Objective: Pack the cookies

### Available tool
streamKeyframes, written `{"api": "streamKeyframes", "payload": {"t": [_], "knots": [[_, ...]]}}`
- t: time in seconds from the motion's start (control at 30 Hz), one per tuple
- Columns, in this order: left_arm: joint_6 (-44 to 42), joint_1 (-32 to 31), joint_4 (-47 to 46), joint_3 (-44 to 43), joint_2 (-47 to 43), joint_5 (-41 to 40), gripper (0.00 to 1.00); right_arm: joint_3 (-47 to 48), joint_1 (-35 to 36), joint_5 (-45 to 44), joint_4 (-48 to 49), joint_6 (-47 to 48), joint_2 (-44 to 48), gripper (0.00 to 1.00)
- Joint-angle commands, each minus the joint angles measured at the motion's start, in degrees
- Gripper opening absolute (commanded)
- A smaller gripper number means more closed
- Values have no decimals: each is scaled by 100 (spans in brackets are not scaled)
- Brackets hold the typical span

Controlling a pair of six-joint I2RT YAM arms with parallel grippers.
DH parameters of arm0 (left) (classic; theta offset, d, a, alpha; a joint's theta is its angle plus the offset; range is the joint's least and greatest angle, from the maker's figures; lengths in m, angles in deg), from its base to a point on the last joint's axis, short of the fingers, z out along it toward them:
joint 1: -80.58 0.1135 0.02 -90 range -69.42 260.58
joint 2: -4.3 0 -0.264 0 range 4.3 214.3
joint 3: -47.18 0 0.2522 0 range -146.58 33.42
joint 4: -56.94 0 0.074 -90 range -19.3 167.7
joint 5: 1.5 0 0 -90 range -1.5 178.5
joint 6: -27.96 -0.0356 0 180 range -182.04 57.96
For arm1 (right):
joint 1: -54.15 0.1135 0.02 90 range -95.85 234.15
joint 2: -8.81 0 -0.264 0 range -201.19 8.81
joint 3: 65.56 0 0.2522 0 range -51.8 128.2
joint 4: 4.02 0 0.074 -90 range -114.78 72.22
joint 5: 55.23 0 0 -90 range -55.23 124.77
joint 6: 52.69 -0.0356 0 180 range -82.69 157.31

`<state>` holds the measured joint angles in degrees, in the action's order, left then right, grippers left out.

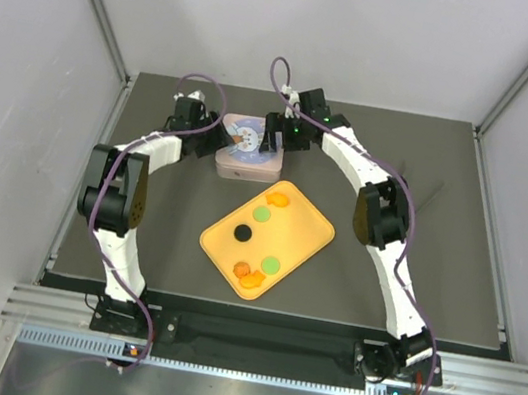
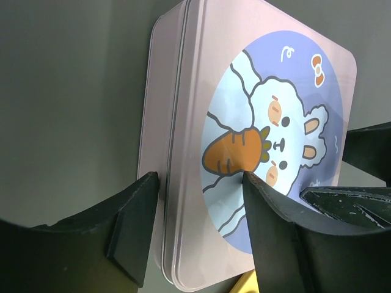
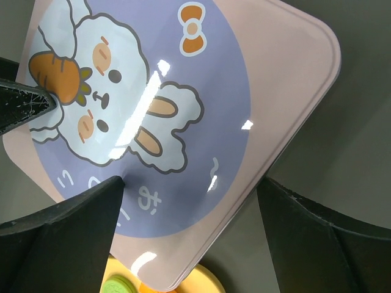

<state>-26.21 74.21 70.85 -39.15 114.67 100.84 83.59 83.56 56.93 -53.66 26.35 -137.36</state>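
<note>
Left gripper (image 2: 198,177) is spread, straddling the closed tin's (image 2: 201,43) left edge, outer finger above the table (image 1: 458,250). Right gripper (image 3: 190,182) is spread wide over the tin's corner. Cookies (image 1: 261,213) lie on the yellow tray (image 1: 309,230) just before the tin, with open table at right.

One tin (image 1: 254,166), one tray (image 1: 304,230); cookies (image 1: 241,233): two green, one black, three orange.

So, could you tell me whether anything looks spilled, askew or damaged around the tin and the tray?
Nothing stands out. The pink tin has its lid seated flat and undented, and the cookies all lie inside the yellow tray, none spilled outside it.
</note>
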Motion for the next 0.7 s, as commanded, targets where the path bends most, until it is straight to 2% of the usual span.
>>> {"api": "streamKeyframes", "payload": {"t": [0.0,0.23,0.37,0.67], "knots": [[46,-101,-32,50,-358,111,61,-74,179,-159,-156,217,343,90],[29,-119,389,-107,-218,-126,62,-92,179,-150,-139,156,308,91],[90,-110,784,-195,-68,-346,55,-145,206,-220,-148,147,308,91],[380,-119,681,261,29,-539,40,-434,258,-299,-95,112,370,88]]}}
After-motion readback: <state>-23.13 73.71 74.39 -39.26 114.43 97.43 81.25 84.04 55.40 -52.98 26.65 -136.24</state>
